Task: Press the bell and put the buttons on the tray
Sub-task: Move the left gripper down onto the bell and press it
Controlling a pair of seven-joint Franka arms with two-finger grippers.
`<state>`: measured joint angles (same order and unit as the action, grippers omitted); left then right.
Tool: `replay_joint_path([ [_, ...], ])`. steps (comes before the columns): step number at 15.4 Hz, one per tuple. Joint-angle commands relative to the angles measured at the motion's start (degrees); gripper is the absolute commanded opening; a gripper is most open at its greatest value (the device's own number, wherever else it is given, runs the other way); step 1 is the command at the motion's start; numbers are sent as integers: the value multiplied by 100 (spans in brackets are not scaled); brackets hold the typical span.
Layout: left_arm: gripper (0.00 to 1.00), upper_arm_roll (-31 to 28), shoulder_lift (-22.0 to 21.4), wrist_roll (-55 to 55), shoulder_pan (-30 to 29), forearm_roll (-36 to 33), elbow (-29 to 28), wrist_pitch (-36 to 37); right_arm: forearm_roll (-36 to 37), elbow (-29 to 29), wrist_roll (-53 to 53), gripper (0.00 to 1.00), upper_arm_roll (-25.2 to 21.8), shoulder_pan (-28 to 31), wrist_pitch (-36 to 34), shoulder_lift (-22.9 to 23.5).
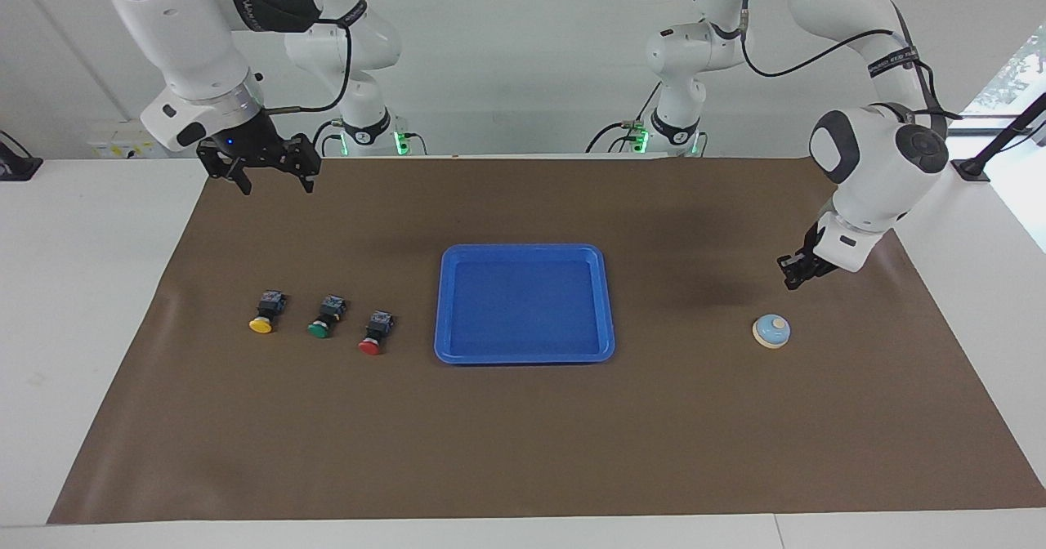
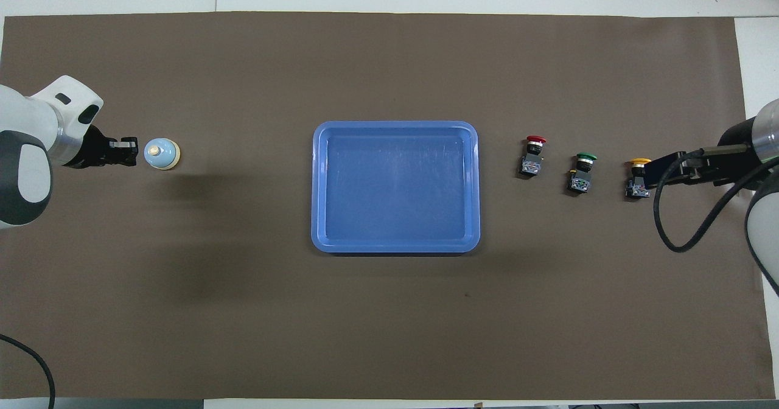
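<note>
**Left pincer clenched above the mat, short of the bell**

Clock directions here follow the overhead view, with twelve o'clock pointing away from the robots.

The tray (image 2: 395,246) lies at the middle of the brown mat (image 2: 389,330) that covers the counter (image 1: 90,287), and nothing lies in it.

The bell (image 1: 771,331) stands on the mat at about nine o'clock from the tray, well apart from it, toward the left arm's end of the counter. The left pincer (image 1: 789,275) hangs in the air over bare mat at about nine o'clock from the bell, its fingertips clenched together on nothing. In the facing view it is clear of the bell and not touching it.

The three buttons stand in a row at about three o'clock from the tray, toward the right arm's end: the red button (image 2: 533,156) closest to the tray, then the green button (image 2: 581,173), then the yellow button (image 2: 636,180). Each lies apart from its neighbour, cap pointing away from the robots.

The right pincer (image 1: 273,177) waits raised over the mat's right end, its fingers released and spread, holding nothing.
</note>
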<state>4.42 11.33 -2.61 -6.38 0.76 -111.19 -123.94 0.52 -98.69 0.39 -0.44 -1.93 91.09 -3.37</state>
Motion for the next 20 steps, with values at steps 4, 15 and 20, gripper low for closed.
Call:
replay_joint_path([
  [4,0,-11,501,-161,58,38,273,-386,-17,-37,-135,100,9,52,-30,-68],
  [15,0,-11,695,-416,111,21,344,-412,-17,-37,-135,100,9,35,-30,-68],
  [20,0,-11,792,-530,190,-32,185,-825,-17,-37,-135,100,9,35,-30,-68],
])
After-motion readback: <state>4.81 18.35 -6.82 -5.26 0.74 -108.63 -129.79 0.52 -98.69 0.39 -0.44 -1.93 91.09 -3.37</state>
